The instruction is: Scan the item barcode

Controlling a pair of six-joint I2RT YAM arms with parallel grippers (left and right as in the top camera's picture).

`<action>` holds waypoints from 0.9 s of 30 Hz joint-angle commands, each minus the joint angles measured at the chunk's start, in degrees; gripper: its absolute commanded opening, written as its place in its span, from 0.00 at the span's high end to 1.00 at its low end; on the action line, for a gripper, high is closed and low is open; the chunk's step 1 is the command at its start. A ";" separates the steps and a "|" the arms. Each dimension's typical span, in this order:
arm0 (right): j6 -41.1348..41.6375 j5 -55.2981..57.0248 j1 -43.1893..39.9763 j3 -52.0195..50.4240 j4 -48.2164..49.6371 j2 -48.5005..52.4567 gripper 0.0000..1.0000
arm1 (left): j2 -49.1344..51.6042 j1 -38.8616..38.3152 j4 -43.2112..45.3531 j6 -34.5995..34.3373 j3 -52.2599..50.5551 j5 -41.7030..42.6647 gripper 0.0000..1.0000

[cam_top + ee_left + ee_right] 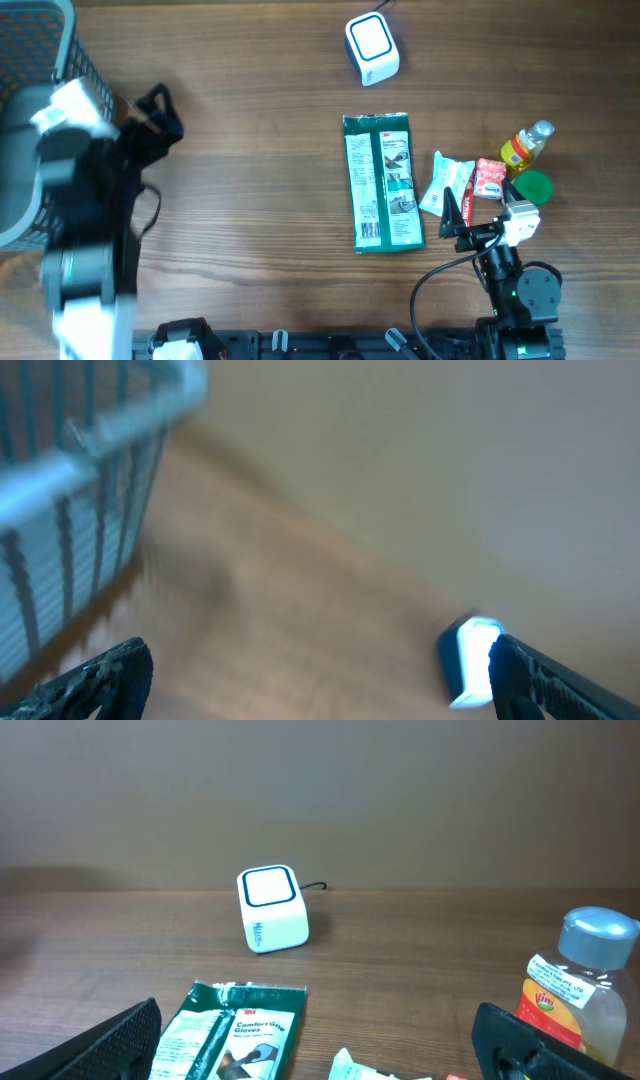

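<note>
My right hand point(456, 222) was spread wide and held nothing. It hung over the table point(250, 120) at the near right side. Through its own camera the two dark fingers point(120, 1042) stood far apart at the bottom corners. The packet of gloves point(385, 182) lay flat on the wood just to the left of that hand, well apart from my left one. It was a long green packet, its length running away from me and its printed label facing up. The scanner point(372, 48), a small white cube with a blue-edged top, stood beyond the packet's far end, with a gap of bare wood between them.

Below the right hand's fingertips lay a white sachet point(445, 182) and a red sachet point(489, 178). Neither fingertip touched the white one. Beside them were a bottle point(580, 985) with a yellow label and grey cap, and a round green thing point(533, 187).

My left hand point(320, 695) was also wide open and empty, blurred, far off to the left beside the grey basket point(30, 60).
</note>
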 commanded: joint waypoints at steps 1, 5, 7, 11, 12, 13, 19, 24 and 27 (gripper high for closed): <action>-1.03 -0.92 -0.26 -0.07 0.20 -0.61 0.00 | -10.23 0.11 -1.42 0.48 0.42 -1.66 0.00; -1.03 -0.92 -0.26 -0.07 0.17 -0.61 0.00 | -17.49 0.09 -6.84 0.44 -0.57 -0.92 0.00; -1.03 -0.92 -0.26 -0.07 0.17 -0.61 0.00 | -22.36 0.11 -11.10 0.39 -1.70 -0.57 0.00; -1.01 -0.92 -0.26 -0.07 0.17 -0.61 0.00 | -31.52 0.09 -13.88 0.31 -6.23 -0.59 0.00; -1.03 -0.92 -0.26 -0.07 0.17 -0.61 0.00 | -33.66 0.09 -13.88 0.31 -7.63 -0.59 0.00; -1.03 -0.92 -0.26 -0.07 0.17 -0.61 0.00 | -35.58 0.09 -13.86 0.31 -9.07 -0.59 0.00; -1.05 -0.92 -0.26 -0.07 0.17 -0.61 0.00 | -43.17 -0.24 -9.62 0.26 -18.62 -0.50 0.00; -1.01 -0.94 -0.26 -0.07 0.17 -0.61 0.00 | -45.55 -2.08 7.56 0.24 -27.47 -0.04 0.00; -1.03 -0.92 -0.26 -0.07 0.17 -0.61 0.00 | -46.10 -2.82 20.57 0.24 -32.57 0.11 0.00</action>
